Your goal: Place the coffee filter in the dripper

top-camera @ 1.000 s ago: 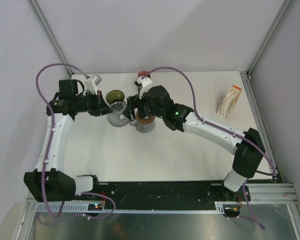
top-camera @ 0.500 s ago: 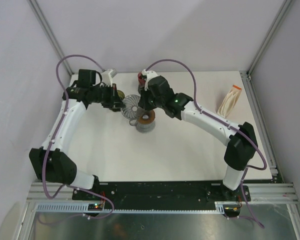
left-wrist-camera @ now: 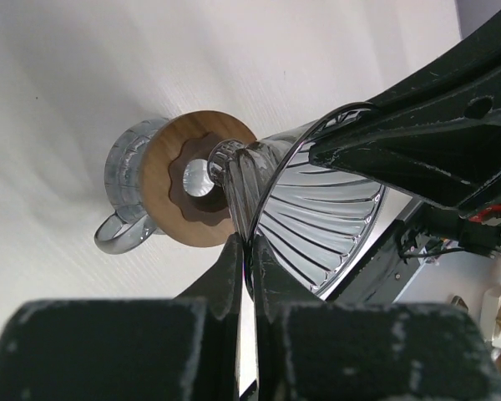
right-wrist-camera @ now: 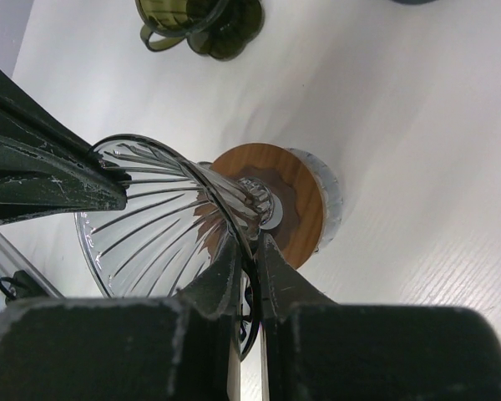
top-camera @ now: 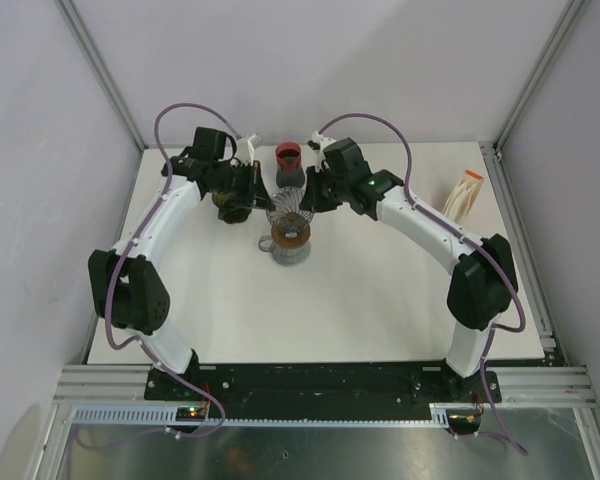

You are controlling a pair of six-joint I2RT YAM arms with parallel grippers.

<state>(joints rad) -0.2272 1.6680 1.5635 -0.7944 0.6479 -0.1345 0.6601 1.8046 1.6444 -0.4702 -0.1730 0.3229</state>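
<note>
- Judging from the overhead view, the task is sitting at an early stage. The paper filters point(top-camera: 462, 200) are standing in a folded stack near the right edge of the table point(top-camera: 380, 310), well apart from both arms, and nothing is touching them.
- No filter is showing inside the dripper point(top-camera: 288, 208) in either wrist view, and its ribbed inner wall is lying bare.
- Both arms are working on the dripper instead. The left gripper point(left-wrist-camera: 249, 251) is pinching the glass rim between pressed-in fingers. The right gripper point(right-wrist-camera: 249, 249) is pinching the opposite side of the rim the same way.
- The dripper is hanging between the two grippers over the wooden ring point(left-wrist-camera: 169, 188), which is resting on a glass mug point(left-wrist-camera: 121, 175).
- Its narrow end is lining up with the ring's centre hole in both wrist views. Whether it is seated there or hovering just above, and whether it is fully upright, I cannot tell.
- As I am reading it, these steps are remaining: settling the dripper firmly in the ring, freeing a gripper, fetching one filter from the stack, and opening it into the cone.
- The dripper is looking like a clear glass cone. Curved ribs are sweeping from its wide mouth down to a small outlet, and it is catching bright reflections.
- A green cup point(right-wrist-camera: 204, 17) is sitting on the table nearby, apart from the dripper.
</note>
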